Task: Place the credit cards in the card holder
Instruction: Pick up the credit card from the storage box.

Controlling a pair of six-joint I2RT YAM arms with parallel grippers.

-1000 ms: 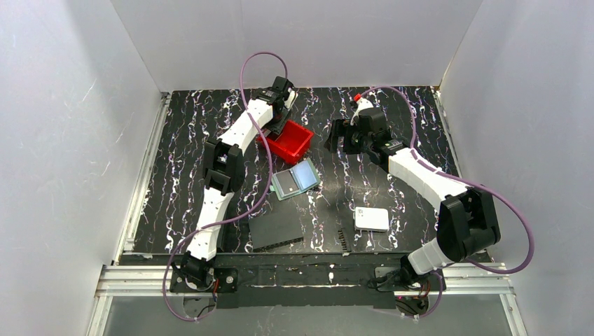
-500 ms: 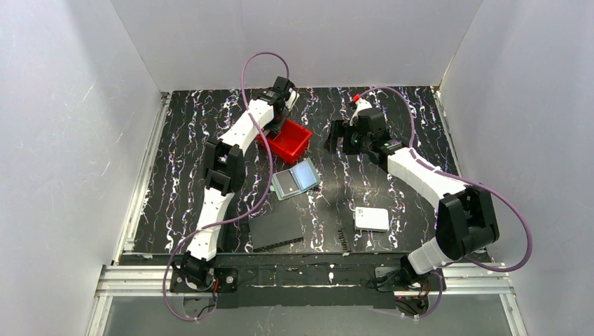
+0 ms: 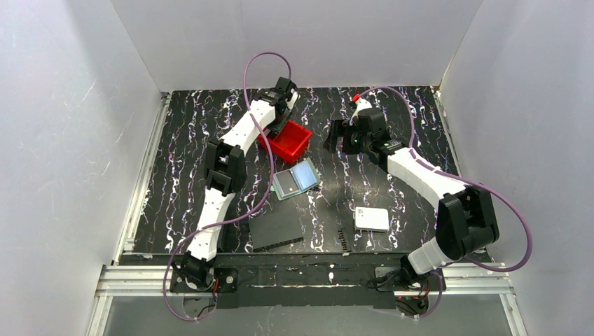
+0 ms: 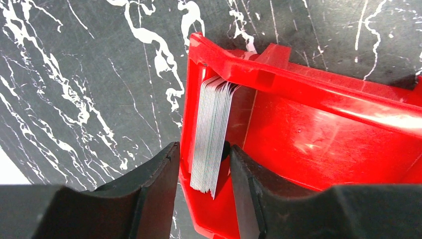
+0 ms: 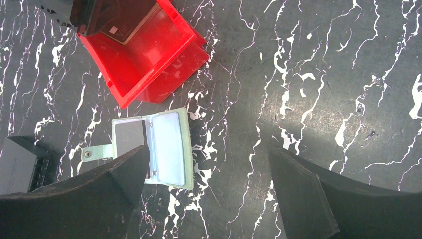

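Left gripper [image 4: 202, 148] is at the red bin [image 4: 323, 94], upper centre of the overhead view. In the wrist view one finger [image 4: 149, 184] sits outside the bin's left-hand wall and the other [image 4: 249, 189] inside it. The wall and a stack of credit cards [image 4: 211, 134] stand between them. The cards are pale and stand on edge, packed against that wall, with their top edges tucked under the rim at the bin's corner. The inner finger touches the stack face; the outer finger is just beside the wall. Jaws at middling width; cannot tell whether they press or only bracket.

Right gripper [image 5: 206, 152] hangs over the desk [image 5: 323, 99], jaws spread wide, holding nothing.

Card holder [image 5: 166, 149] lies open and flat on the desk, below the bin in the right wrist view and apart from the bin's lower edge. There is a dark card [image 5: 129, 140] in its left pocket; the right pocket is pale. Its snap tab [image 5: 97, 153] points to frame left. One finger overlaps the holder's lower left corner in frame.

Overhead, the holder sits at centre, between the bin and a black flat rectangle [image 3: 277, 229]. A white rounded box [image 3: 371, 218] lies well apart at lower right. Marbled desk runs open between holder and box.
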